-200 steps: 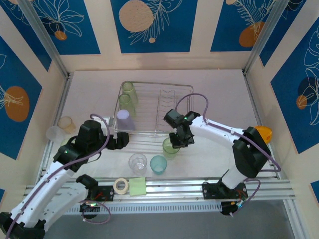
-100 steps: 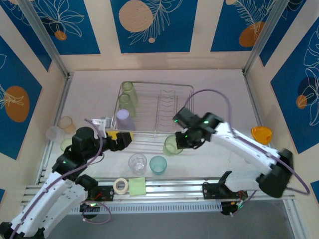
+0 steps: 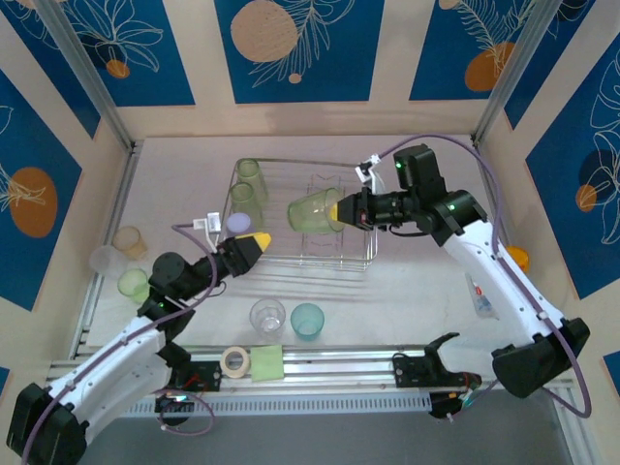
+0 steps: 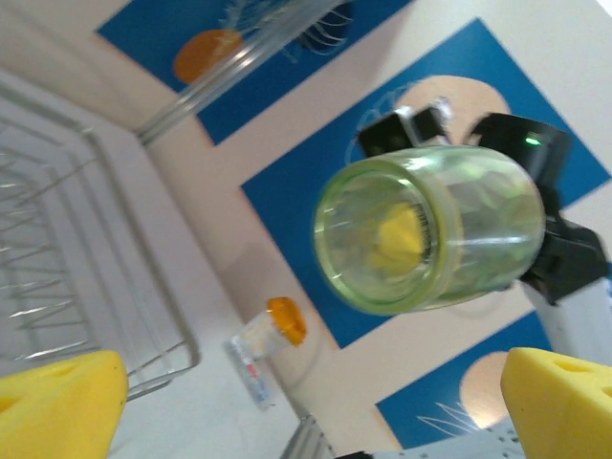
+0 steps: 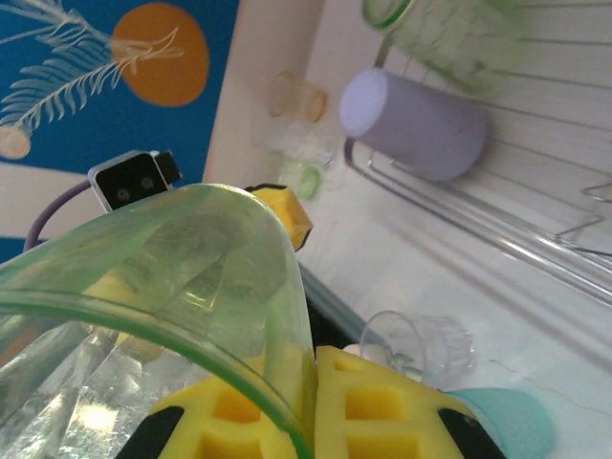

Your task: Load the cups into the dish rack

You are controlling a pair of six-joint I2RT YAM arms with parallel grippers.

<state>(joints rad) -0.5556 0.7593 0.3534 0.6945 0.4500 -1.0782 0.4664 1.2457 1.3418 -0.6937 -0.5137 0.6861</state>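
Holding a green cup (image 3: 310, 211) above the dish rack (image 3: 372, 254).
Right tool (image 3: 334, 210) pinches only its wall, so it may slip; left tool (image 3: 254, 240) stands wide.

Enclosure walls are cream panels with blue insets, white leaf line-art and orange or peach discs. Back wall (image 3: 199, 58) sits beyond the right gripper (image 3: 336, 210), one side wall (image 3: 572, 145) to its right. Other side wall (image 3: 39, 184) is left of the left gripper (image 3: 254, 239). Aluminium posts (image 3: 89, 76) in the far corners. Pale matte tabletop (image 3: 174, 174) under both. Slotted aluminium rail (image 3: 339, 363) behind them, along the near edge. Light even, shadows soft.
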